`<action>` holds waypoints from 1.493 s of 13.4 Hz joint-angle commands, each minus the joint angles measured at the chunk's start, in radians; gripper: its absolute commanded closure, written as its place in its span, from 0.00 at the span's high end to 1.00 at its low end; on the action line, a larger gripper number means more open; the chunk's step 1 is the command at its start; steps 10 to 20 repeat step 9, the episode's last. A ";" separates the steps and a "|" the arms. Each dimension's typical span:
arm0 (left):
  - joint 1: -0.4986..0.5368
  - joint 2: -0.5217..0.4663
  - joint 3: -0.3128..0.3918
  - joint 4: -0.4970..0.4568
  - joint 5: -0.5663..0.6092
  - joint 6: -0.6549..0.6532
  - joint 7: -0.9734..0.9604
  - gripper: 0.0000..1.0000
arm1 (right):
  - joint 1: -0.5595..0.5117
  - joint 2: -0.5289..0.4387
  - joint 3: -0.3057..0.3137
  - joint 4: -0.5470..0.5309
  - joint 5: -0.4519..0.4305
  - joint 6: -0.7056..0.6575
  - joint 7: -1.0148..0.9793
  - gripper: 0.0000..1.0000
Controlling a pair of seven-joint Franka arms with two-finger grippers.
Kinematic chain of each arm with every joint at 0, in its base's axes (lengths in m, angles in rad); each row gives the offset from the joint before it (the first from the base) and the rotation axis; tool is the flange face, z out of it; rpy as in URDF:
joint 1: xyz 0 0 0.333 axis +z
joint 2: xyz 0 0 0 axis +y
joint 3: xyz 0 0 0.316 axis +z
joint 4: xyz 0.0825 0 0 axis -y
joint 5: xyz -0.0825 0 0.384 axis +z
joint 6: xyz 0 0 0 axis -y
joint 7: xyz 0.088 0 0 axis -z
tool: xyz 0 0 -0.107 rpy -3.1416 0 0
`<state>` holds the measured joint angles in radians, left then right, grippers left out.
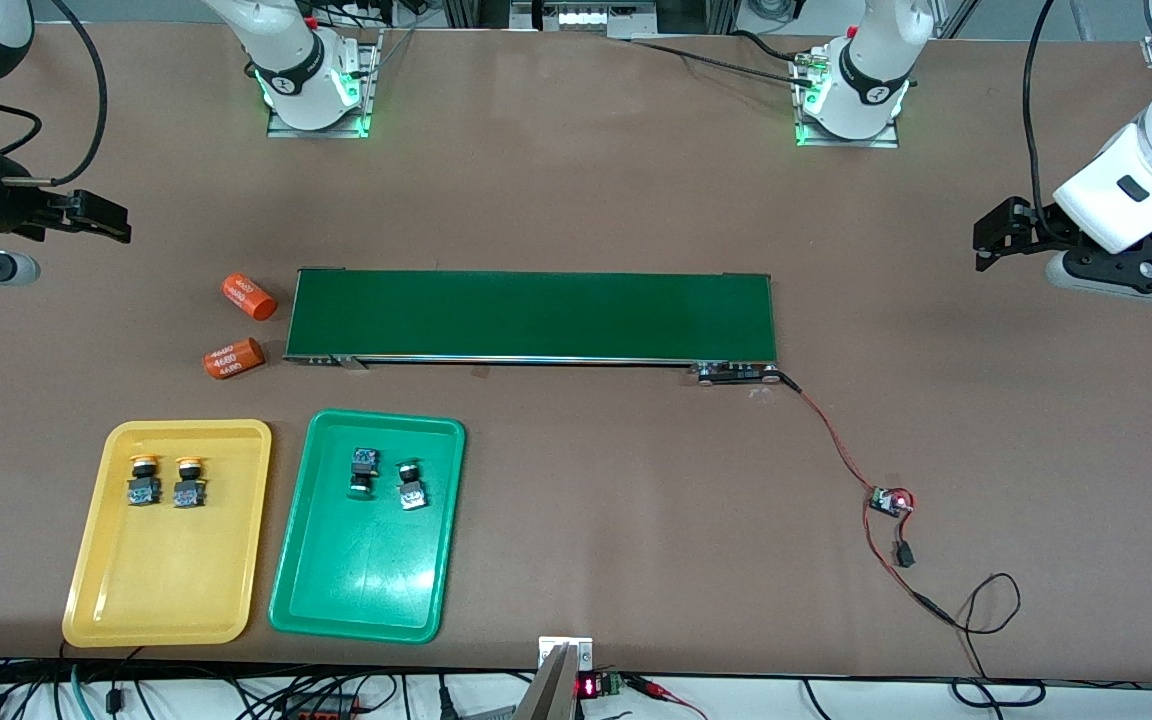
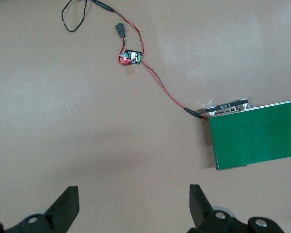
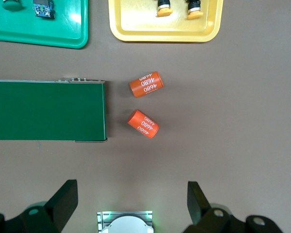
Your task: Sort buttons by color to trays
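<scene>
Buttons (image 1: pixel 165 482) lengthwise in their trays (image 1: pixel 96 560), yellow caps toward the arms; both tools (image 1: pixel 101 215) released

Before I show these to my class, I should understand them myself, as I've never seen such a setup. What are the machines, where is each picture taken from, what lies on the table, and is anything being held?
These are two robot arms bolted to a brown table. The wide picture looks down from across the table, facing them. The other two come from cameras on each arm's wrist, looking past its own pincer.

The left pincer and the right pincer both hang open and hold nothing, each over its own end of the table.

In the middle lies a dark-green conveyor belt. Two orange cylinders lie at its end toward the right arm. A red wire runs from its other end to a small circuit board.

Nearer the front camera sit a yellow tray holding two yellow-capped buttons and a green tray holding two green-capped buttons.
</scene>
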<state>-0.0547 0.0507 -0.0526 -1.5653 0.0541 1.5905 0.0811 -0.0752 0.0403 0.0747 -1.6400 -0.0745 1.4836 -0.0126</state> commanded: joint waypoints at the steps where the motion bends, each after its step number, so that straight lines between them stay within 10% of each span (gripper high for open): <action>1: 0.006 0.009 0.002 0.025 -0.019 -0.004 0.008 1.00 | 0.005 -0.007 -0.001 0.005 0.013 -0.012 -0.007 1.00; 20: 0.015 0.012 0.005 0.024 -0.008 -0.003 0.009 1.00 | 0.003 -0.005 -0.001 0.005 0.015 -0.002 -0.007 1.00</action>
